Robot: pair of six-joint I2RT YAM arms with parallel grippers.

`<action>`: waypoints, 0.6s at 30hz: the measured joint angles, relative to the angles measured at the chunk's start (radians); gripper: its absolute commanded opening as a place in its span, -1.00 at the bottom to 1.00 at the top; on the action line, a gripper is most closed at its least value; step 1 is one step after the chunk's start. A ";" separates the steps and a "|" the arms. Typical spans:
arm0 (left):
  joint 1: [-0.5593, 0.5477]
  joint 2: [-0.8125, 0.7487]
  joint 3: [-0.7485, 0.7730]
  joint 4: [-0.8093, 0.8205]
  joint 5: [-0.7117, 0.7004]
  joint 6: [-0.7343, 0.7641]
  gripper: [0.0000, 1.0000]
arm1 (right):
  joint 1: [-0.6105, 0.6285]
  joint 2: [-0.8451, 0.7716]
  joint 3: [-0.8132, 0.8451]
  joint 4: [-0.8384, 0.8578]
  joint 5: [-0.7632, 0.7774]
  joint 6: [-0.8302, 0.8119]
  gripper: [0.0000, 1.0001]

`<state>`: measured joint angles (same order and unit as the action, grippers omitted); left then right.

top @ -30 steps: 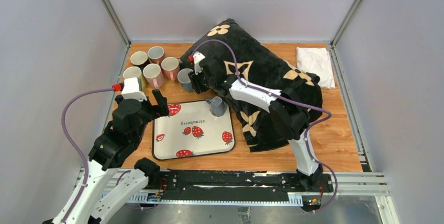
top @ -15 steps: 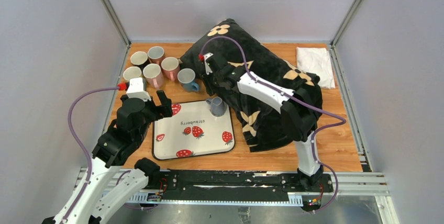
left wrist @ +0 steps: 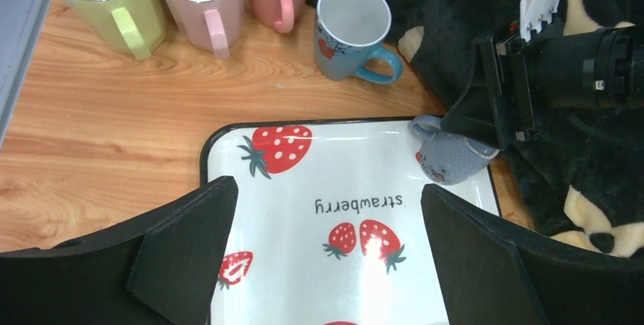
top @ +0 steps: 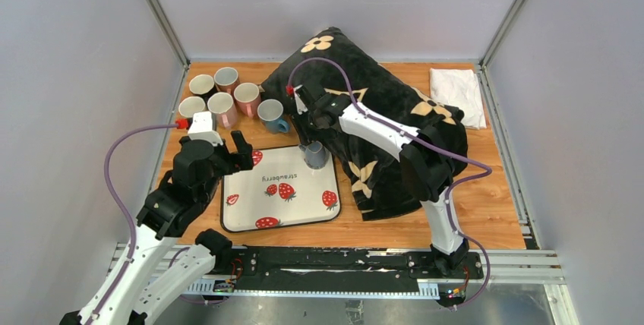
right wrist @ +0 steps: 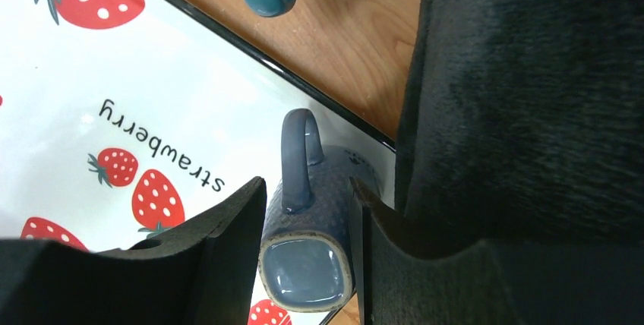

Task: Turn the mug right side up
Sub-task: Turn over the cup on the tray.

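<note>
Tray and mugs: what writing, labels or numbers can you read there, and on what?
"strawberry": printed on the tray, upside down in the top view.
Blue mug: a small picture, too small to show any lettering.
Nothing else legible.
</note>
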<state>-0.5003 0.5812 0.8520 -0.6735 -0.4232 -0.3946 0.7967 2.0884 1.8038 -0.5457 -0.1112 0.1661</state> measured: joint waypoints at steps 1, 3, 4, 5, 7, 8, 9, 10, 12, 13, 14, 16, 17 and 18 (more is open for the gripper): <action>0.000 0.002 0.000 0.002 0.003 -0.002 1.00 | 0.000 0.002 0.000 -0.005 -0.006 0.000 -0.07; 0.000 0.007 0.000 0.010 0.011 -0.004 0.99 | 0.000 0.002 0.000 -0.010 -0.021 -0.002 -0.09; 0.000 0.010 0.000 0.015 0.016 -0.006 0.99 | 0.000 0.002 0.000 -0.011 -0.029 -0.003 -0.09; 0.000 0.013 0.000 0.019 0.021 -0.006 0.99 | 0.000 0.002 0.000 -0.011 -0.036 -0.006 -0.10; 0.000 0.022 0.000 0.027 0.029 -0.006 0.99 | 0.001 0.002 0.000 -0.013 -0.051 -0.009 -0.13; 0.000 0.027 0.000 0.030 0.032 -0.006 0.99 | 0.002 0.002 0.000 -0.014 -0.056 -0.011 -0.13; 0.000 0.034 0.000 0.033 0.035 -0.006 0.99 | 0.002 0.002 0.000 -0.014 -0.062 -0.014 -0.13; 0.000 0.040 0.000 0.035 0.038 -0.006 0.99 | 0.004 0.002 0.000 -0.014 -0.066 -0.016 -0.13; 0.000 0.050 0.000 0.037 0.039 -0.006 0.99 | 0.008 0.002 0.000 -0.016 -0.073 -0.024 -0.14; 0.000 0.053 0.000 0.037 0.039 -0.006 0.99 | 0.011 0.002 0.000 -0.015 -0.076 -0.026 -0.14; 0.000 0.055 0.000 0.038 0.039 -0.006 0.99 | 0.016 0.002 -0.001 -0.015 -0.081 -0.029 -0.14; 0.000 0.057 0.000 0.040 0.039 -0.006 0.99 | 0.023 0.002 -0.003 -0.015 -0.094 -0.031 -0.14; 0.000 0.057 0.000 0.043 0.039 -0.006 0.99 | 0.027 0.002 -0.006 -0.015 -0.102 -0.031 -0.14; 0.000 0.057 0.000 0.044 0.038 -0.006 0.99 | 0.031 0.002 -0.010 -0.015 -0.111 -0.032 -0.14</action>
<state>-0.5003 0.6384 0.8520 -0.6292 -0.3851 -0.4007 0.8280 2.0899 1.7943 -0.5606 -0.2218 0.1341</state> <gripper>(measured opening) 0.994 0.431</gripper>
